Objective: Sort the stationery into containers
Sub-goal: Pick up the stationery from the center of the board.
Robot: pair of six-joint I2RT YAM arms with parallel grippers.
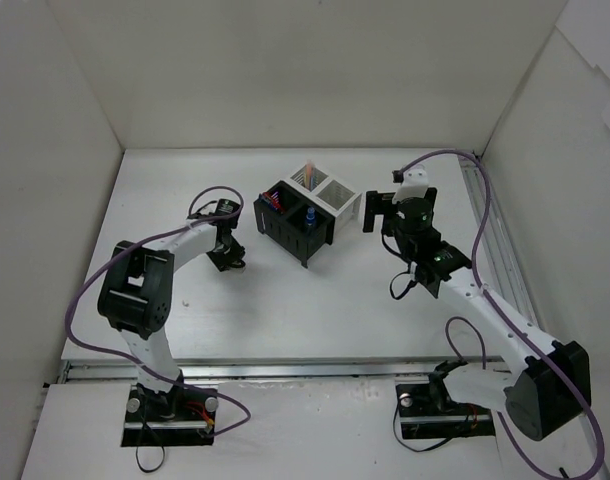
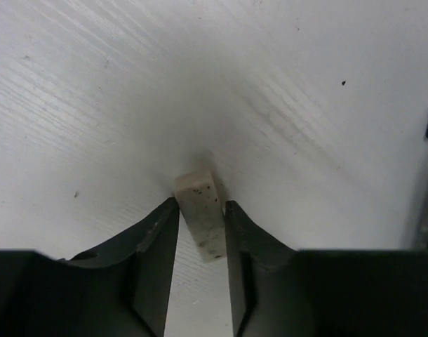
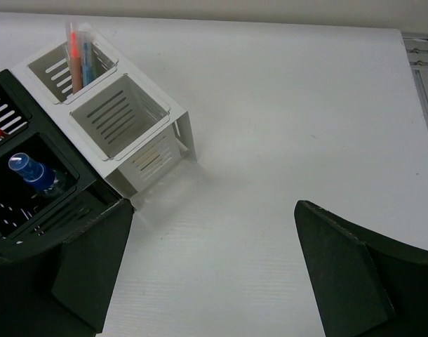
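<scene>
Leftmost, the left gripper (image 2: pixel 201 205) is seen low over the white table (image 1: pixel 285 315), its fingers closed against both sides of a beige eraser (image 2: pixel 198 219) lying on the surface. Near the centre, the block of four bins (image 1: pixel 303 213) is set; a blue-capped bottle (image 3: pixel 33 173) is kept in a black bin, and pens (image 3: pixel 78 60) are stood in the far white bin. Rightmost, just beside the bins, the right gripper (image 3: pixel 214 205) is held with fingers wide apart.

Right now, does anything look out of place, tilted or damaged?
A beige eraser rests on the table, outside the bins, gripped between the fingers of the left gripper. It has dark specks, probably dirt. The blue-capped bottle leans in its black bin rather than standing upright. Nothing looks spilled or broken.
</scene>
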